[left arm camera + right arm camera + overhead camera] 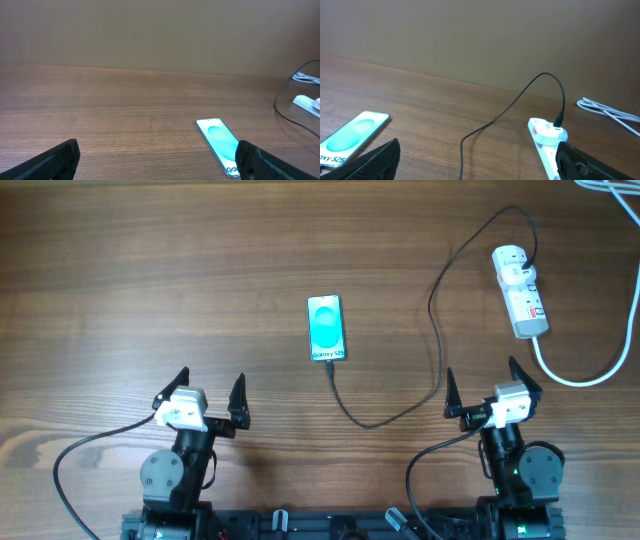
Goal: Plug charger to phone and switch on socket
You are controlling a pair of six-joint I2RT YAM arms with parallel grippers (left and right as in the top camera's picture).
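The phone [326,328] lies flat mid-table, teal screen up; it also shows in the left wrist view [220,142] and the right wrist view [347,135]. The black charger cable [438,330] runs from the phone's near edge, where its tip seems to sit, in a loop up to its white plug head [510,258], seated on the white socket strip [523,298] at the far right; cable [520,100] and strip [545,137] show in the right wrist view. My left gripper [200,392] and right gripper [485,385] are open and empty near the front edge.
The strip's thick white cord [600,370] curves off to the right edge. More white cord [610,112] lies behind the strip. A plain wall stands beyond the table's far edge.
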